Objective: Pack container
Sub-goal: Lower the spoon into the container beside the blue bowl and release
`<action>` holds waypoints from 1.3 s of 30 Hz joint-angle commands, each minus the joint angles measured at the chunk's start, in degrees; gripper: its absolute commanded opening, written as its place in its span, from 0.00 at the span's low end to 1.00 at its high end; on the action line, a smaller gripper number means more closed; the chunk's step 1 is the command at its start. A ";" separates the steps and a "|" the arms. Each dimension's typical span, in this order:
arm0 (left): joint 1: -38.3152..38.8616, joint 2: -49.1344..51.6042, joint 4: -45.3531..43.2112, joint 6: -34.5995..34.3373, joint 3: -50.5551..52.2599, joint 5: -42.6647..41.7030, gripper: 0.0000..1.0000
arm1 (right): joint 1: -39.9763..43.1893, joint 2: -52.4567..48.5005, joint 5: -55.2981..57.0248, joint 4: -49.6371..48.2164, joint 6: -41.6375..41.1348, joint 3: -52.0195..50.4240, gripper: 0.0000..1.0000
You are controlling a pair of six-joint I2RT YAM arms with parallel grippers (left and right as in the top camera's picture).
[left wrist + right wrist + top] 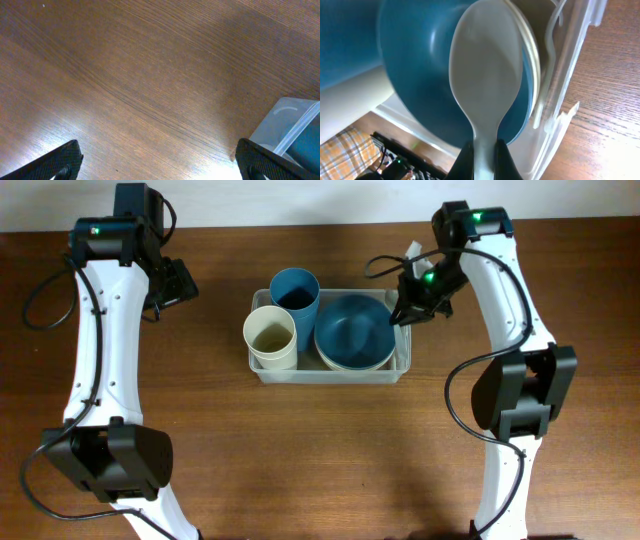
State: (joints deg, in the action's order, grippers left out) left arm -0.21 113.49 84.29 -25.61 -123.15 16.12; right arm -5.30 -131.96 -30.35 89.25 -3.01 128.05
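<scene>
- Right gripper [482, 152] first: jaws pressed tight on the handle of a white plastic spoon [487, 75], with the spoon's bowl hanging out front.
- Just past it is the blue bowl [415, 85], nested in a cream bowl [535, 70]. The spoon hovers over them at the right end of the clear plastic container [577, 65].
- The container sits mid-table between the two arms, lengthwise across. A blue cup [295, 290] and a cream cup [270, 337] stand upright in its left end.
- My read on handling: thin see-through walls, light and a bit springy, smooth enough to slip. Loaded like this, it should weigh noticeably more.
- The best hold looks like the rolled rim at a short end, ideally both ends at once. A pinch mid-wall would probably bow it.
- Farthest off, the left gripper [159, 162] has its fingers spread wide and empty over the bare wooden table [150, 75], beside the container's left corner.
</scene>
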 commanded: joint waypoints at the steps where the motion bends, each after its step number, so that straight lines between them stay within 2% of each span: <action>1: -0.33 0.46 -0.09 -0.66 0.22 0.63 1.00 | 0.13 0.98 0.63 -1.44 -0.52 -2.62 0.04; 11: -0.33 0.46 -0.09 -0.66 0.22 0.63 1.00 | 0.55 0.98 0.92 -4.85 -2.49 -3.87 0.04; 13: -0.33 0.46 -0.11 -0.66 0.22 0.63 1.00 | 0.55 1.01 4.48 -5.53 -4.72 -3.87 0.04; 19: -0.33 0.46 -0.11 -0.66 0.22 0.63 1.00 | 0.55 1.01 5.60 -5.99 -5.25 -3.87 0.06; 31: -0.33 0.46 -0.09 -0.66 0.22 0.63 1.00 | 0.50 0.98 5.57 -6.21 -5.22 -3.87 0.20; 39: -0.33 0.46 -0.11 -0.66 0.22 0.63 1.00 | 0.55 1.01 5.55 -6.64 -5.22 -3.78 0.21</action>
State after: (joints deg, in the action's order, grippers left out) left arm -0.21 113.49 84.31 -25.61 -123.15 16.12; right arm -5.02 -131.96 -25.30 82.83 -8.19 124.46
